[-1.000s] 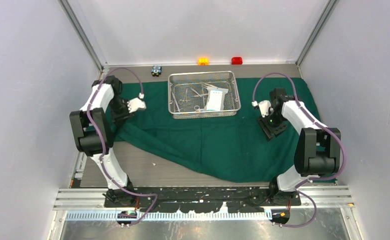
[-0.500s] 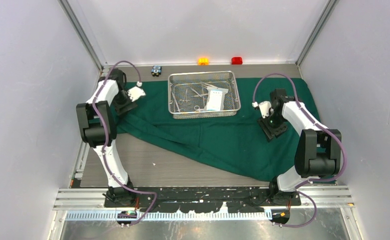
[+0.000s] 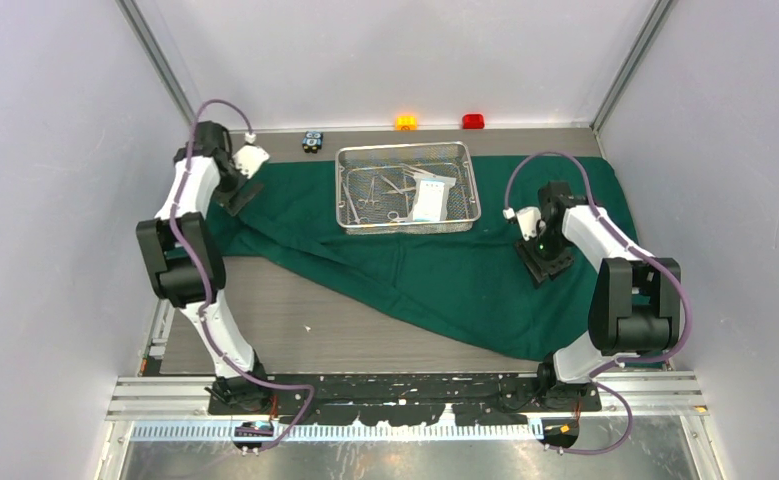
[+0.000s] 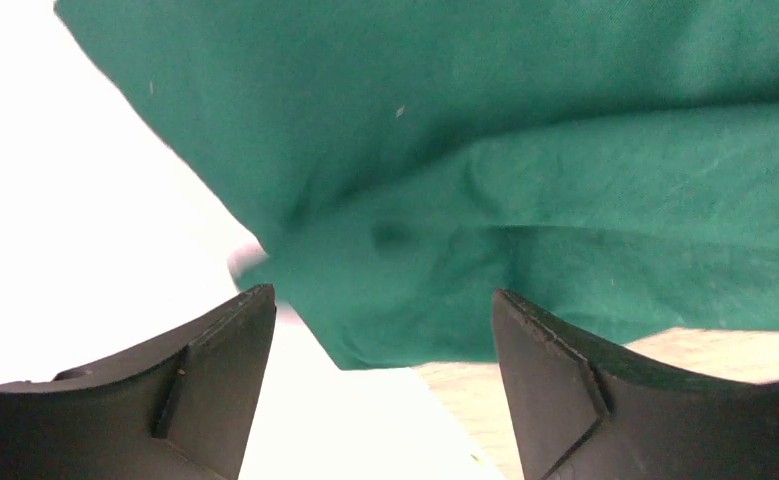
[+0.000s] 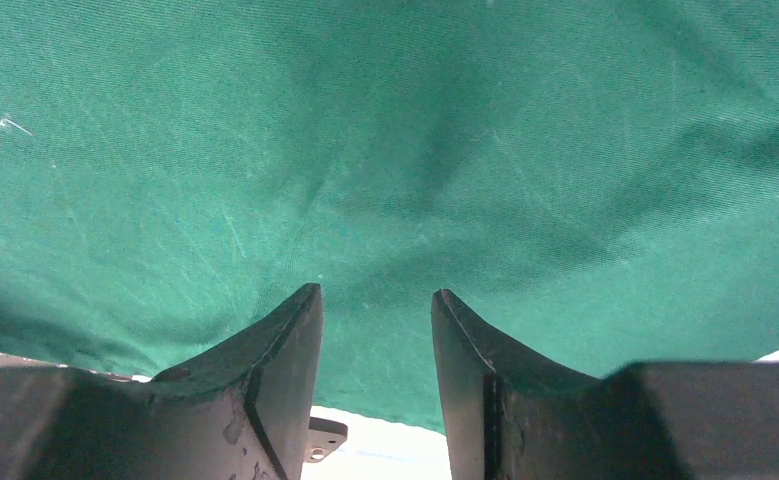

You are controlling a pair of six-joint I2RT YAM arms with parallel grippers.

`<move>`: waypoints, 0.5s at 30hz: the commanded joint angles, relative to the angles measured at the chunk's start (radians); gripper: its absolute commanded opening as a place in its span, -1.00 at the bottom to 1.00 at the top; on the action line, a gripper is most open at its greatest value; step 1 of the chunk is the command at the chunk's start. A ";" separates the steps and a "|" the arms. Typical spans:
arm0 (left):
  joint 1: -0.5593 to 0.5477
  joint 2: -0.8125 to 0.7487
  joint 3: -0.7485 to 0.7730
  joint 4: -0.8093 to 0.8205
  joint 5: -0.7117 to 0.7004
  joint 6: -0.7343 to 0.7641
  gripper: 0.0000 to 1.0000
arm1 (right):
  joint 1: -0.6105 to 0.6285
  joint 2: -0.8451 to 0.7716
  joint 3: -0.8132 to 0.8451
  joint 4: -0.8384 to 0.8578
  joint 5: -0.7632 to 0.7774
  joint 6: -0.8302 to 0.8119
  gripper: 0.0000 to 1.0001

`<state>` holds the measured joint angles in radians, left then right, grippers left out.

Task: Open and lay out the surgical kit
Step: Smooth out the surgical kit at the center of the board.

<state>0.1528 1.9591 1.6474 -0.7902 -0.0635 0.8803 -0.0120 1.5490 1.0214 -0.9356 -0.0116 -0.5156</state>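
The dark green cloth (image 3: 435, 275) lies spread over the table, with a fold running diagonally across its left half. On its far middle sits the silver wire-mesh tray (image 3: 408, 149), holding steel scissors and forceps (image 3: 370, 195) and a white-blue packet (image 3: 428, 198). My left gripper (image 3: 233, 197) hangs over the cloth's far-left corner. In the left wrist view my left gripper (image 4: 383, 293) is wide open, with the cloth corner (image 4: 385, 300) lying loose beyond the fingers. My right gripper (image 3: 545, 262) stands open just above the cloth's right part. In the right wrist view my right gripper (image 5: 376, 290) has mostly cloth (image 5: 385, 150) showing past the gap.
An orange block (image 3: 405, 122), a red block (image 3: 473, 121) and a black-blue block (image 3: 312, 140) stand along the back edge. Bare wooden tabletop (image 3: 265, 330) shows at the front left. Enclosure walls stand close on both sides.
My left arm swung toward the far-left corner, drawing the cloth's corner out with it. Its jaws then opened and let the cloth go. The right arm barely moved.
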 commanded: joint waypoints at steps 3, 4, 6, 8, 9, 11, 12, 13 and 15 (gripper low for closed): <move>0.186 -0.205 -0.082 -0.034 0.242 -0.209 0.73 | 0.006 0.011 -0.004 0.030 0.002 0.009 -0.02; 0.214 -0.230 -0.114 -0.032 0.277 -0.225 0.74 | 0.005 0.014 -0.002 0.031 0.002 0.009 -0.02; 0.268 -0.267 -0.180 -0.012 0.324 -0.247 0.75 | 0.005 0.023 0.004 0.031 0.000 0.009 -0.02; 0.301 -0.275 -0.229 0.012 0.344 -0.267 0.75 | 0.006 0.032 0.015 0.032 -0.003 0.010 -0.02; 0.310 -0.264 -0.238 0.024 0.343 -0.291 0.74 | 0.005 0.040 0.020 0.032 -0.006 0.012 -0.02; 0.335 -0.215 -0.207 0.020 0.365 -0.356 0.70 | 0.005 0.052 0.036 0.027 -0.015 0.019 -0.02; 0.356 -0.169 -0.173 0.002 0.400 -0.388 0.66 | 0.005 0.058 0.043 0.023 -0.023 0.023 -0.03; 0.371 -0.131 -0.135 -0.017 0.435 -0.424 0.64 | 0.006 0.060 0.046 0.018 -0.026 0.026 -0.03; 0.401 -0.050 -0.041 -0.072 0.530 -0.487 0.60 | 0.008 0.054 0.047 0.014 -0.026 0.027 -0.04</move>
<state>0.5056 1.7782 1.4647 -0.8036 0.2676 0.5556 -0.0120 1.6081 1.0260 -0.9195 -0.0200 -0.5098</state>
